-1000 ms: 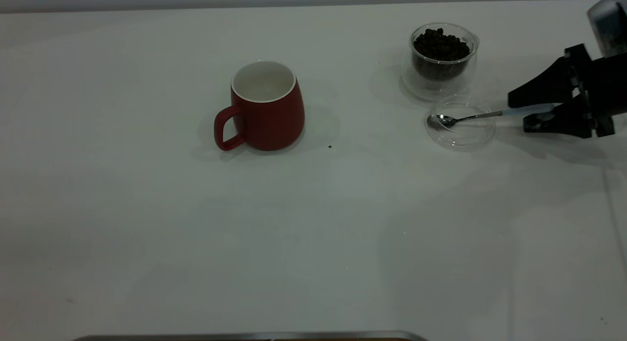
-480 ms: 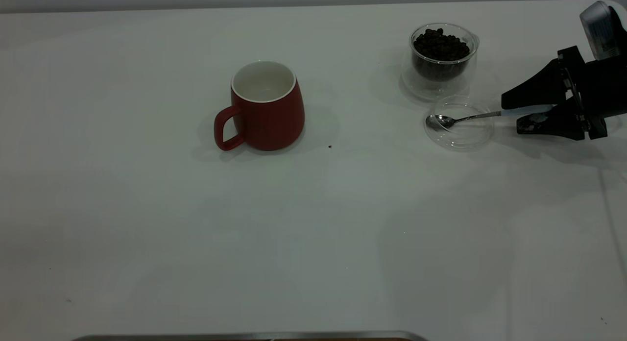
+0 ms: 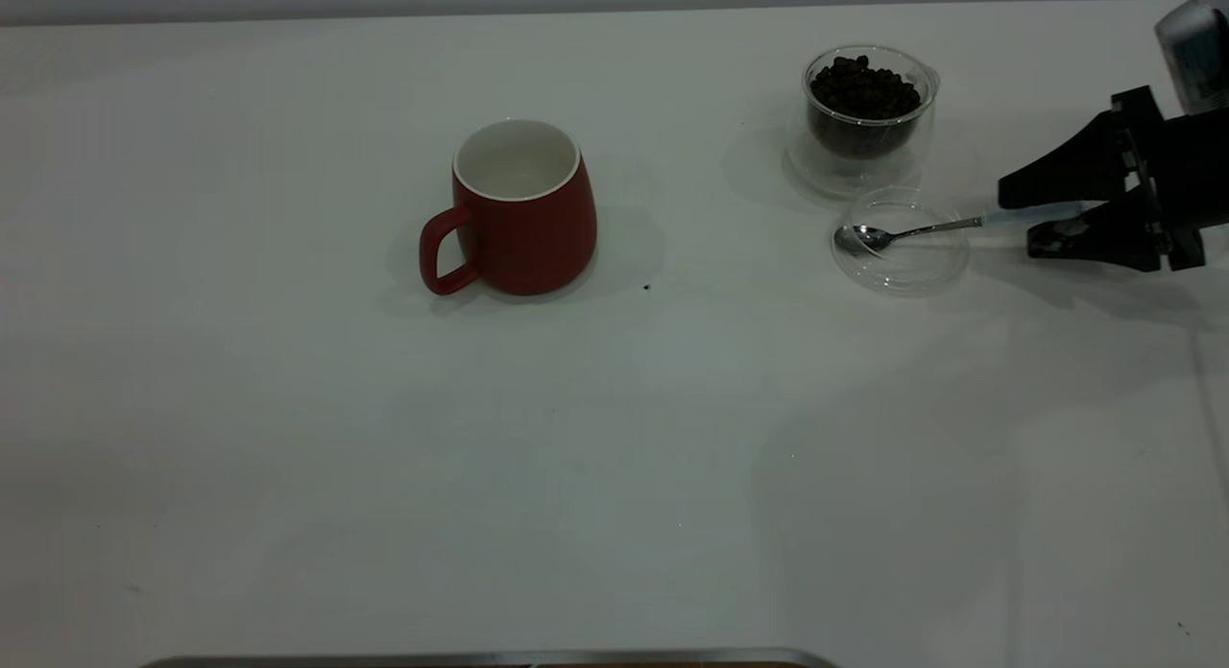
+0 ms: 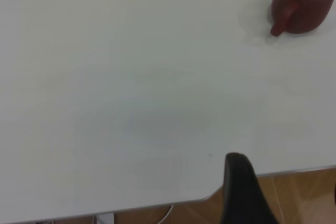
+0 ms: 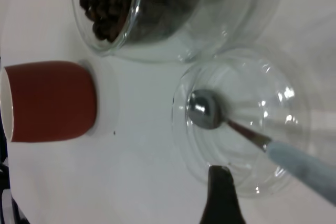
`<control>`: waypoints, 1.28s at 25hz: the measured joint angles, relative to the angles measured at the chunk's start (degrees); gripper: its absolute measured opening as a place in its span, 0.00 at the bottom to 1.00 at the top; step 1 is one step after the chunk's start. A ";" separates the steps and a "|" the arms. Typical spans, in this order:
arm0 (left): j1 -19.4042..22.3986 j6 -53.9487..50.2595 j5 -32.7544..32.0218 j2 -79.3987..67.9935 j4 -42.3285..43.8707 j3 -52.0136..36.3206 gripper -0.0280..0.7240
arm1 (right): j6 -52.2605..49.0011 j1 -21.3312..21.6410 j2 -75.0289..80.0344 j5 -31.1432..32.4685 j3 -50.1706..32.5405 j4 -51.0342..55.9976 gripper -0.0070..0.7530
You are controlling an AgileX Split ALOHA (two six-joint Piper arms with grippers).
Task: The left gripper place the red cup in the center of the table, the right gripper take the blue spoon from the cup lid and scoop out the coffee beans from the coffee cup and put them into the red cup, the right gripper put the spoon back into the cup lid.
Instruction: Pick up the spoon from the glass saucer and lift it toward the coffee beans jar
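Spoon [image 3: 907, 232] bowl in cup lid [image 3: 901, 265], handle between wide right claw [image 3: 1032, 217] fingers; left claw open.

— Where is the right arm's black two-fingered gripper [image 3: 1020, 214]?

— At the right edge of the exterior view, reaching in low and nearly level over the white table [image 3: 576, 438]. Its two dark fingers [image 3: 1051, 174] point toward the table's middle, one above the other, with a clear gap between them; they are spread apart, not pinched together.

— And the wrist?

— The black wrist block [image 3: 1186, 169] sits behind the fingers, with a grey camera housing [image 3: 1193, 44] above it.

— The left arm?

— Outside the exterior view. Its wrist view shows only one dark finger [image 4: 242, 190] hanging over the table's near edge.
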State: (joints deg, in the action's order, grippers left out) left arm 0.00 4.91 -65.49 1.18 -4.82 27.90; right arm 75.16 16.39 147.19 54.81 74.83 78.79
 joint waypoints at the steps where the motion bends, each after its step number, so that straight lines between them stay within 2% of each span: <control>1: 0.00 0.00 0.00 0.00 0.00 0.00 0.66 | 0.00 0.00 0.00 0.28 0.06 0.06 0.78; 10: 0.00 0.00 0.00 0.00 0.00 0.00 0.66 | 0.07 0.00 0.00 1.43 0.06 0.17 0.78; 14: 0.00 0.00 0.00 0.00 0.00 0.00 0.66 | 0.21 0.00 0.00 1.43 0.06 0.17 0.73; 20: 0.00 0.00 -0.01 0.00 0.00 0.00 0.66 | 0.26 0.00 0.00 1.43 0.06 0.02 0.59; 30: 0.00 0.06 -0.01 0.00 0.00 0.00 0.66 | 0.49 0.00 0.00 1.43 0.06 0.02 0.22; 32: 0.00 0.06 -0.01 0.00 0.00 0.00 0.66 | 0.49 0.00 0.00 2.54 0.06 0.08 0.18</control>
State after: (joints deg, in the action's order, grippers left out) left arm 0.00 4.97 -65.51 1.18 -4.82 27.90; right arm 75.65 16.39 147.19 57.34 74.89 78.87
